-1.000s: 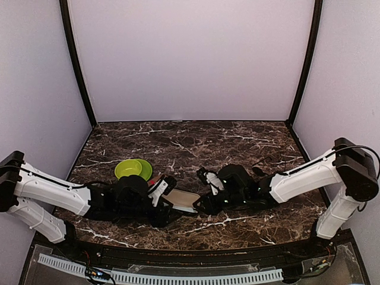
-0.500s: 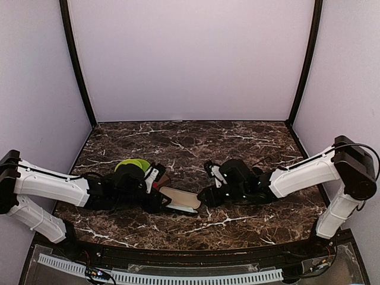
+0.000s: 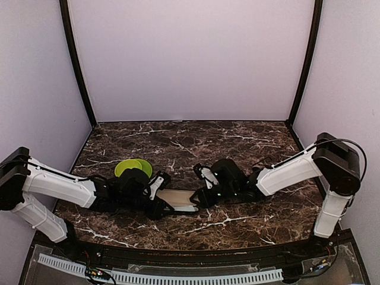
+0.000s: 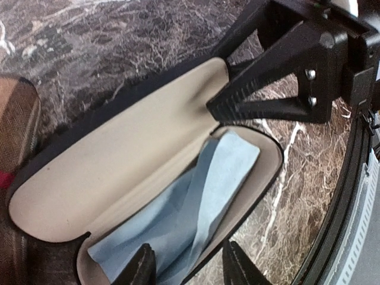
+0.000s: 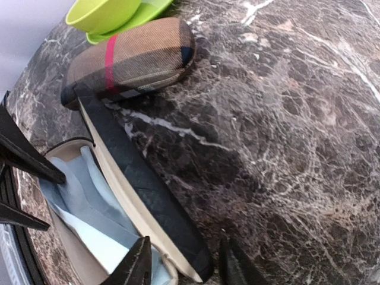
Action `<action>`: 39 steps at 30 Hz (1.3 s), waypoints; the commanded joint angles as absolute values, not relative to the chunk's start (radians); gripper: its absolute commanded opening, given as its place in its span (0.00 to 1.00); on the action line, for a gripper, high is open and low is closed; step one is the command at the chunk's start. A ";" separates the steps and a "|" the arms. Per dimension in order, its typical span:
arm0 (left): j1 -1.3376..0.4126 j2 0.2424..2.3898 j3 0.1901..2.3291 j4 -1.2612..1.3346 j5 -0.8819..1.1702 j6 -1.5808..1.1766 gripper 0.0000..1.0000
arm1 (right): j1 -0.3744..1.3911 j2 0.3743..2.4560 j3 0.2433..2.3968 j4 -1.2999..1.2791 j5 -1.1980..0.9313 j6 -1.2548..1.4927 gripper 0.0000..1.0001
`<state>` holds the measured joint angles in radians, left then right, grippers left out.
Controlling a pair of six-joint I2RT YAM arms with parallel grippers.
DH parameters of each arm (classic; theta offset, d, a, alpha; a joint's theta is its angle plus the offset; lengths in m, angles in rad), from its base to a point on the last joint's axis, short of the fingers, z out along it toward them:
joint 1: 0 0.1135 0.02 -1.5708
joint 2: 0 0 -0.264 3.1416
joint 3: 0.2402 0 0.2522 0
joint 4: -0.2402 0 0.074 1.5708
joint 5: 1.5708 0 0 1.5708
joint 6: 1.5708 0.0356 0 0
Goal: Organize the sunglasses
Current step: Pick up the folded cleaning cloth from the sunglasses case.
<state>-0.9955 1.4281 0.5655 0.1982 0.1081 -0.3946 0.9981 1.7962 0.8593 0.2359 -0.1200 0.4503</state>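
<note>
1. Tabletop scene: two robot arms reach low over a dark marble table [image 5: 285,119] and meet at an open case [image 4: 268,163].
2. Left gripper [image 4: 189,268]: its fingers are apart and astride the near rim of the case's lower half. One fingertip is over the inside and the other is outside, and they do not appear to pinch the rim.
3. Right gripper [image 5: 187,264]: its fingers are also apart and astride the end of the raised lid [image 5: 142,184], which is black and quilted outside. A little gap shows on either side of it.
4. Between the two sets of fingers, a pale blue cloth [image 4: 178,219] lies rumpled on the cream lining. No glasses are in the case.
5. Beyond the right fingers lies a closed case [image 5: 130,59] in brown plaid with a pink stripe, and a green bowl [image 5: 101,15] sits just past it.
6. Sunglasses: they show partly, dark, just behind the right arm in the top view.
7. Handling, as a judgement: sunglasses are usually light, springy and easily bent, and their lenses are slick and scratch readily.
8. A gentle pinch on the bridge or on the folded arms near a hinge, never on the lenses, would probably suit them best. They would then go lens-down onto the soft cloth.
</note>
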 commanded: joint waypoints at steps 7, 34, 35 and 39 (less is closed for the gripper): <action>-1.012 1.473 0.573 0.186 0.202 -0.376 0.24 | 0.986 1.816 0.921 0.220 -0.150 0.247 0.28; -1.012 1.415 0.554 0.349 0.144 -0.444 0.00 | 0.995 1.790 0.843 0.303 -0.169 0.248 0.20; -1.012 1.408 0.548 0.356 0.135 -0.447 0.00 | 0.997 1.796 0.846 0.300 -0.168 0.252 0.19; -1.012 1.382 0.532 0.381 0.109 -0.468 0.03 | 1.013 1.817 0.848 0.300 -0.155 0.265 0.17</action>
